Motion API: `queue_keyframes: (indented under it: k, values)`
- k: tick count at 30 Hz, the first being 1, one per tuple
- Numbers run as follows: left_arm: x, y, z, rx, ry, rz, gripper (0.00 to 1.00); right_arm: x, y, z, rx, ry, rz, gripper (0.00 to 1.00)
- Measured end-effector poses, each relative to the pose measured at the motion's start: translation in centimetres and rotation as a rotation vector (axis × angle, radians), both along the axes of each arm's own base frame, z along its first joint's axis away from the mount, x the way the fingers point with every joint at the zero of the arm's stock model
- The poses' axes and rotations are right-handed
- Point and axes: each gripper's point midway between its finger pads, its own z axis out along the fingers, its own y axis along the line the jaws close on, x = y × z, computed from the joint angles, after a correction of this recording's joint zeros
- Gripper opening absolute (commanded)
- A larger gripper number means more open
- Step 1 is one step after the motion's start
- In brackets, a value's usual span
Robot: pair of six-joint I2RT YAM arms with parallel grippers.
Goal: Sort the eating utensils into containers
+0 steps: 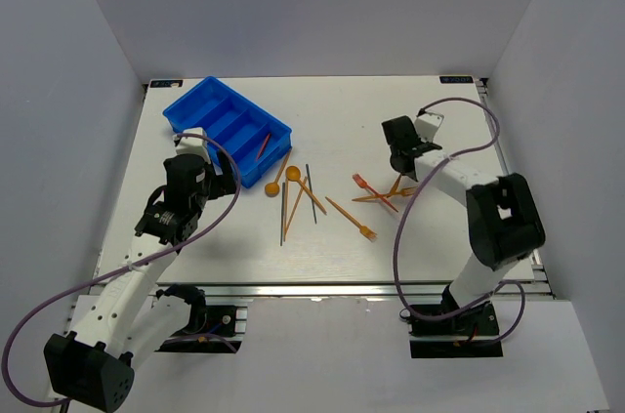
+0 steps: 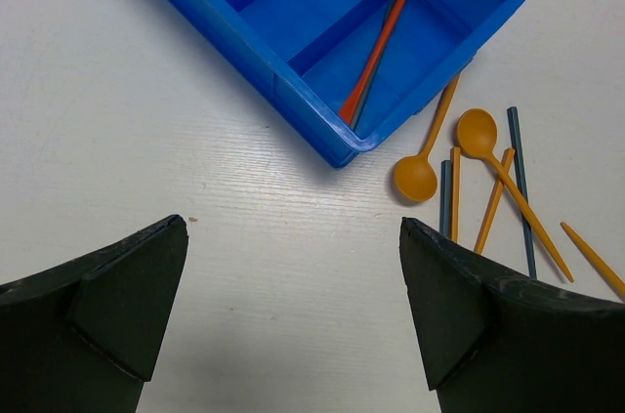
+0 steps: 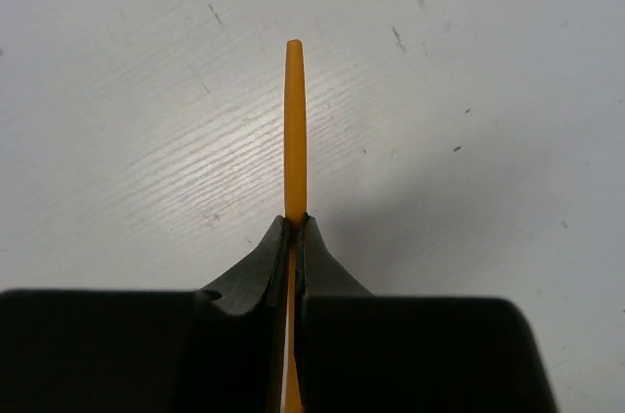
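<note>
A thin orange plastic utensil [image 3: 294, 120] pokes out from between my right jaws, pinched tight. My left jaws gape wide, empty, near the blue divided plastic tray [image 2: 264, 71].

a robotics lab test cell: a white counter [image 1: 439, 110] was boxed in on three sides by plain pale grey walls [image 1: 59, 140]. a left robot arm [image 1: 181, 203] and a right robot arm [image 1: 498, 218] were bolted to an aluminium rail [image 1: 322, 292] along its near edge, with purple cables [image 1: 395, 237] looping from them.
</note>
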Motion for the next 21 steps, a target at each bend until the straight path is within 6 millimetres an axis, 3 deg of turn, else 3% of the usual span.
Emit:
queue_keyframes:
  k: [4,9,14,16,21]
  values:
    - [0.0,0.0,0.0,-0.001,0.0,0.0,0.98,-0.6,0.0,4.3,0.011,-0.139,0.046,0.0]
    - [0.0,-0.2,0.1,-0.006,-0.004,-0.007,0.98,0.6,0.3,9.6,0.019,-0.307,0.081,0.0]
    - [0.2,-2.1,1.0,-0.079,-0.033,-0.089,0.98,0.7,1.2,10.4,0.021,-0.324,0.139,0.0]
    - [0.3,-4.4,1.9,-0.16,-0.057,-0.186,0.98,0.2,2.9,10.5,0.055,-0.315,0.204,0.0]
    - [-0.5,-11.4,4.9,-0.435,-0.141,-0.481,0.98,-3.5,11.3,13.8,0.258,-0.352,0.501,0.0]
